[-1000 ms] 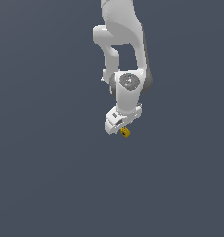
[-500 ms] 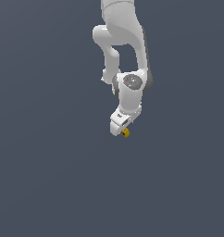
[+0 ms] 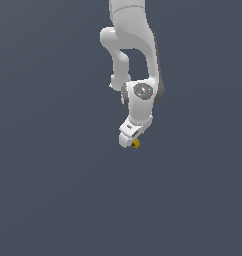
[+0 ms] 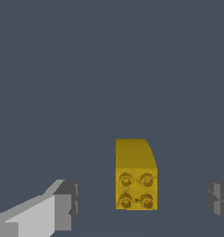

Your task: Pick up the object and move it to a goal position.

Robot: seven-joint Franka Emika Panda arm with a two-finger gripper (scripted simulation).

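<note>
The object (image 4: 135,175) is a small mustard-yellow block with four round studs on one face. In the exterior view the object (image 3: 136,144) shows as a tiny yellow lump at the tip of the white arm. My gripper (image 4: 144,203) is open. Its grey fingertips (image 4: 67,203) stand wide apart on either side of the block without touching it. From outside, the gripper (image 3: 131,141) hangs just over the block and hides part of it.
The white arm (image 3: 133,55) reaches down from the top of the exterior view. A plain dark grey floor (image 3: 53,190) surrounds everything, and no goal marker shows.
The hand has shifted slightly toward the exterior view's right and a little lower over the block. The block has stayed in place.
</note>
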